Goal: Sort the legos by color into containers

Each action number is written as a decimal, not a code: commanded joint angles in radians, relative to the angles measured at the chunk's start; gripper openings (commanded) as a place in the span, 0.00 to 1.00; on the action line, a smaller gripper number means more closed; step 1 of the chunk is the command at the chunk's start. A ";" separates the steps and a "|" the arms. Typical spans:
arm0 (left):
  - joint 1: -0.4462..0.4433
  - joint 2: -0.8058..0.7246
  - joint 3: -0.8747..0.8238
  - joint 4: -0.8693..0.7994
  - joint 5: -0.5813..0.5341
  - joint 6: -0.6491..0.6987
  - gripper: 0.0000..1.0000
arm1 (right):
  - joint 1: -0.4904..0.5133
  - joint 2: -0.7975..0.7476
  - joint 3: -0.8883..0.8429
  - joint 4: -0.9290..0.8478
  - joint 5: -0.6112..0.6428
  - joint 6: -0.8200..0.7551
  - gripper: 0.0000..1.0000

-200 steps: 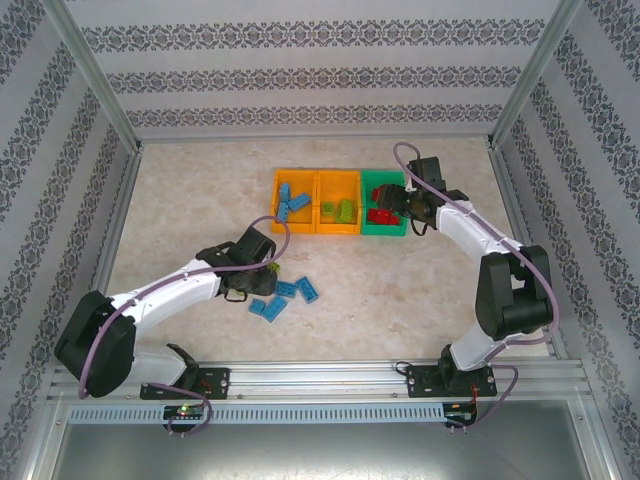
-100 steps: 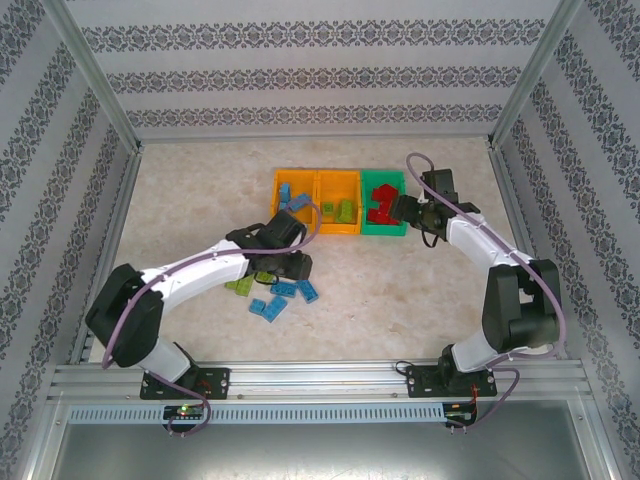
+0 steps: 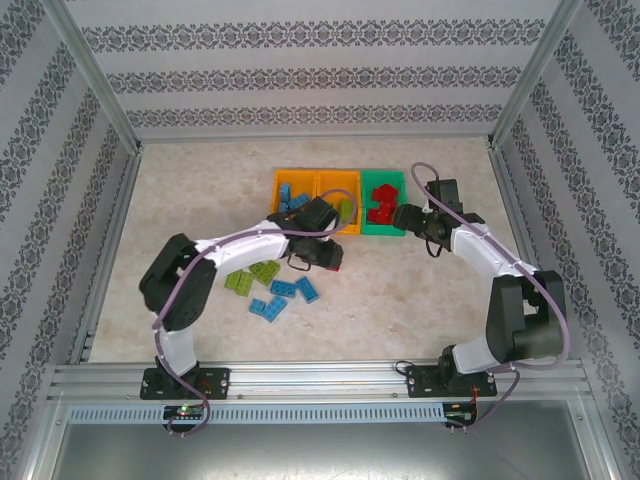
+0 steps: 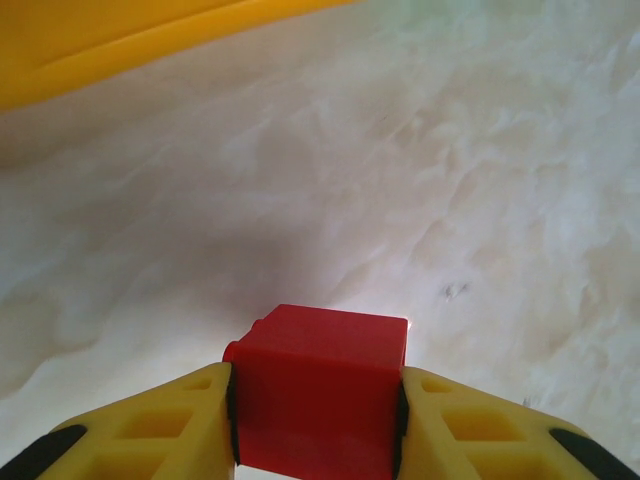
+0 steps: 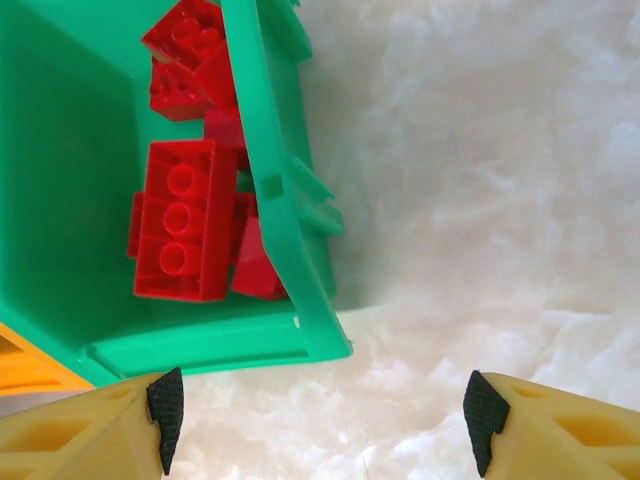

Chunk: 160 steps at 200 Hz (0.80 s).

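Lying on the pale desk (image 3: 190, 200) at centre left of the overhead view, four loose green bricks (image 3: 252, 277) sit close together. Just right of them is a small scatter of loose blue bricks (image 3: 283, 298). The left arm arcs over this pile, and the left tool (image 3: 322, 256) hangs right of the green bricks and above the blue ones, near the front of the bins.

In the left wrist view, the left tool (image 4: 315, 400) is clenched on a red brick (image 4: 320, 360). The brick is pinched squarely between the two yellow fingers (image 4: 150, 430) at the bottom centre of the frame, with bare desk behind it. An orange wall (image 4: 120, 40) crosses the upper left corner; which orange bin it belongs to is unclear.

Farther right, three bins stand touching in a row. The left orange bin (image 3: 295, 173) holds blue bricks, and the middle orange bin (image 3: 338, 173) holds green ones. The green bin (image 3: 382, 231) holds red bricks (image 3: 380, 205).

Just beside that bin's right wall is the right tool (image 3: 405, 218). Its wrist view shows the right tool (image 5: 322, 420) released, with the black pads (image 5: 166, 415) wide apart and nothing but desk between them. The green bin (image 5: 270, 170) and its red bricks (image 5: 180, 225) lie in the upper left of that frame.
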 commanded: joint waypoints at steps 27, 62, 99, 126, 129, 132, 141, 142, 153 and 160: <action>-0.029 0.118 0.137 -0.047 0.037 -0.015 0.41 | -0.002 -0.113 -0.140 0.076 -0.150 -0.053 0.76; -0.047 0.133 0.164 -0.079 0.026 0.006 0.48 | 0.004 -0.172 -0.218 0.056 -0.160 -0.054 0.76; -0.058 0.108 0.164 -0.086 0.010 0.003 0.63 | 0.039 -0.189 -0.262 0.065 -0.192 -0.059 0.78; -0.061 0.071 0.153 -0.089 -0.019 -0.009 0.68 | 0.087 -0.193 -0.261 0.064 -0.177 -0.086 0.78; -0.061 0.063 0.147 -0.092 -0.026 -0.012 0.68 | 0.094 -0.195 -0.261 0.065 -0.178 -0.092 0.79; -0.060 0.055 0.143 -0.094 -0.039 -0.016 0.69 | 0.101 -0.197 -0.261 0.067 -0.178 -0.101 0.79; -0.058 0.024 0.123 -0.103 -0.087 -0.031 0.72 | 0.135 -0.203 -0.256 0.071 -0.175 -0.131 0.79; -0.058 0.020 0.119 -0.103 -0.093 -0.033 0.72 | 0.139 -0.204 -0.255 0.072 -0.175 -0.134 0.79; -0.049 -0.034 0.073 -0.103 -0.138 -0.049 0.79 | 0.187 -0.203 -0.241 0.071 -0.168 -0.182 0.80; -0.038 -0.069 0.041 -0.102 -0.154 -0.057 0.83 | 0.222 -0.195 -0.228 0.064 -0.156 -0.214 0.81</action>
